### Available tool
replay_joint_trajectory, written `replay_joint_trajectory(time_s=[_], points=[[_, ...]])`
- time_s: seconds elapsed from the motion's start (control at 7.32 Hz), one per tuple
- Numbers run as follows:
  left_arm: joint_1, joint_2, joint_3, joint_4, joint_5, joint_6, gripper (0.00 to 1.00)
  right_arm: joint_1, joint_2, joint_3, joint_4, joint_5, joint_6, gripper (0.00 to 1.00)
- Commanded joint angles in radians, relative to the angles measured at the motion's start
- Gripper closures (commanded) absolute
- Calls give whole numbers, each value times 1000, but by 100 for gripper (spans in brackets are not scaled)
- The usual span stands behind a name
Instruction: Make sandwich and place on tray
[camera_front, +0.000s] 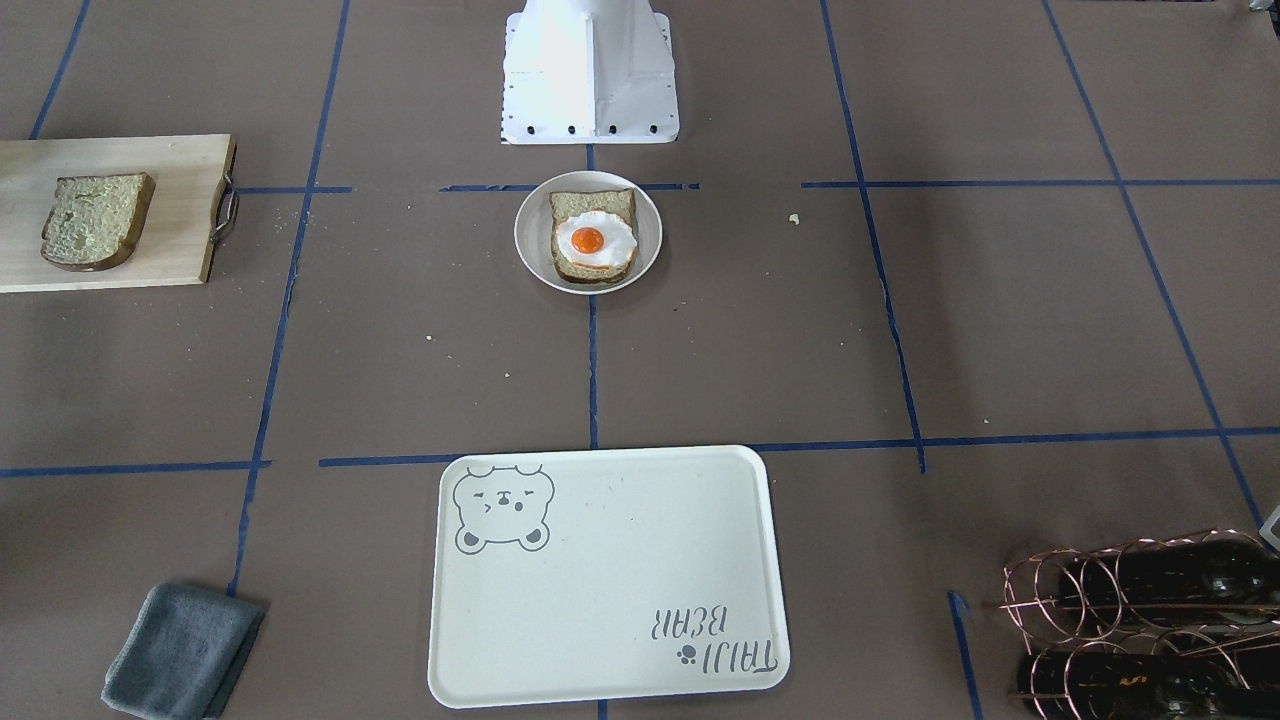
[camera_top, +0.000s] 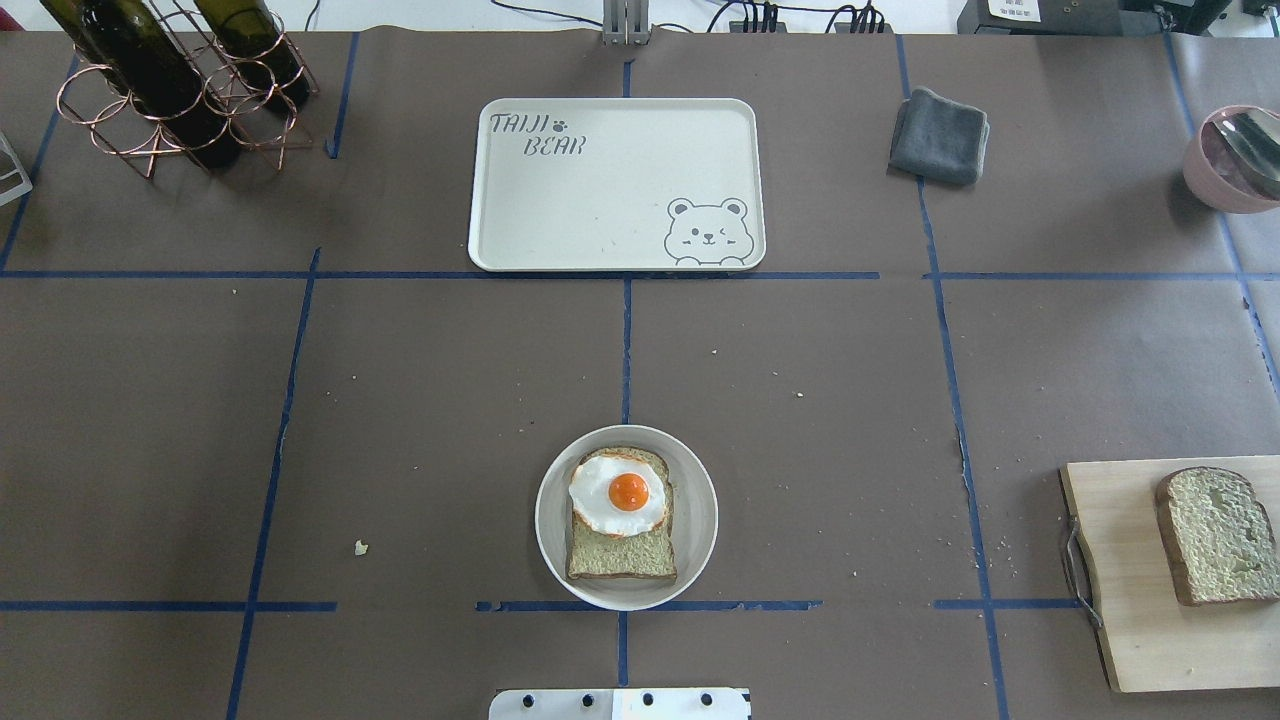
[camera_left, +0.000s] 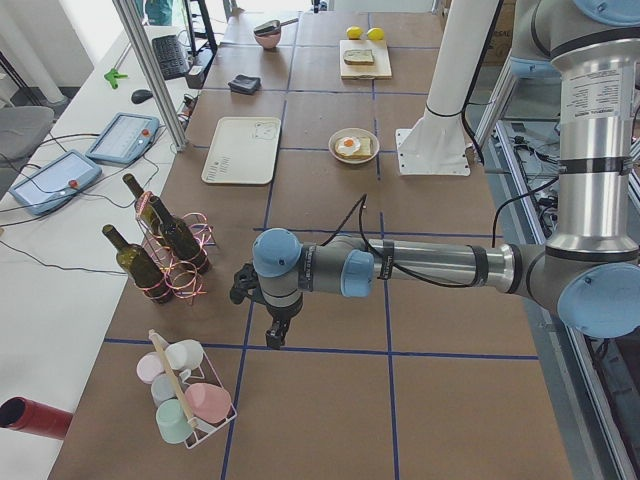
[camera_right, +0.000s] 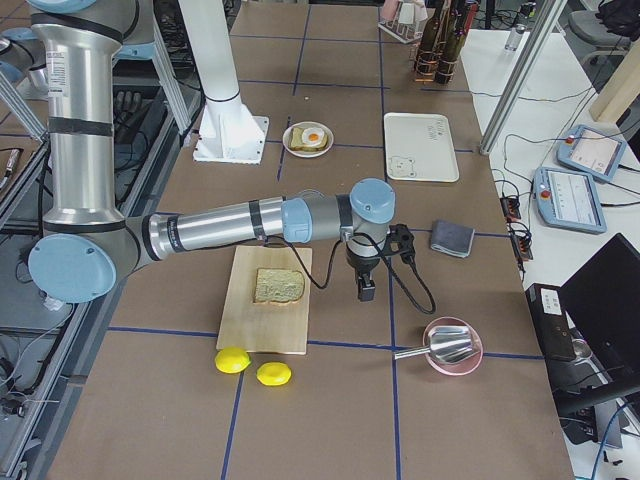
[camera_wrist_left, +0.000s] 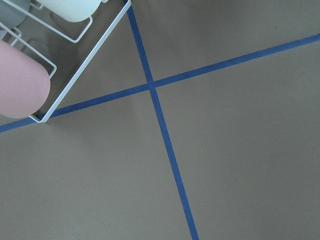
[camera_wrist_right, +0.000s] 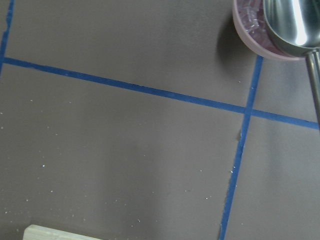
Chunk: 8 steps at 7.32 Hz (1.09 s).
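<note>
1. Table: covered in brown paper and split into a grid by blue tape lines. Pale crumbs are scattered over it.
2. White side bench runs along the table's far edge, on the operators' side.
3. On the bench: two tablet-style control pads with red buttons, a keyboard, a mouse and loose black cables.
4. Aluminium post rises at the seam between table and bench. The exterior right view shows the same one.
5. Dark monitor sits at the bench's end, in the exterior right view.
6. Grey chair stands beside the bench.
7. Floor on the robot's side is grey, with metal framing and cable runs.
8. Light is even and comes from above. Shadows are soft and short.
</note>
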Motion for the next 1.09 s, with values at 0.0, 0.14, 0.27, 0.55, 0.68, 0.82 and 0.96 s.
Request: replay_joint_trajectory(time_s=[0.0,0.14,0.27,0.55,0.68,0.82,0.96], points=[[2,-1,0,0,0,0,0,-74,-133,24,362,23,139,0],[2,-1,0,-2,0,0,0,-128,-208,21,530,26,340,0],[2,-1,0,-2,0,0,0,-180,-282,5,698,13,476,0],[2,-1,0,0,0,0,0,-235,-349,-101,984,7,590,8],[2,-1,0,0,-2,0,0,-266,-349,-186,1128,5,659,16],[2,-1,0,-2,0,0,0,-291,-352,-217,1192,0,681,21],[2,-1,0,-2,0,0,0,-315,-359,-217,1194,-13,686,22]])
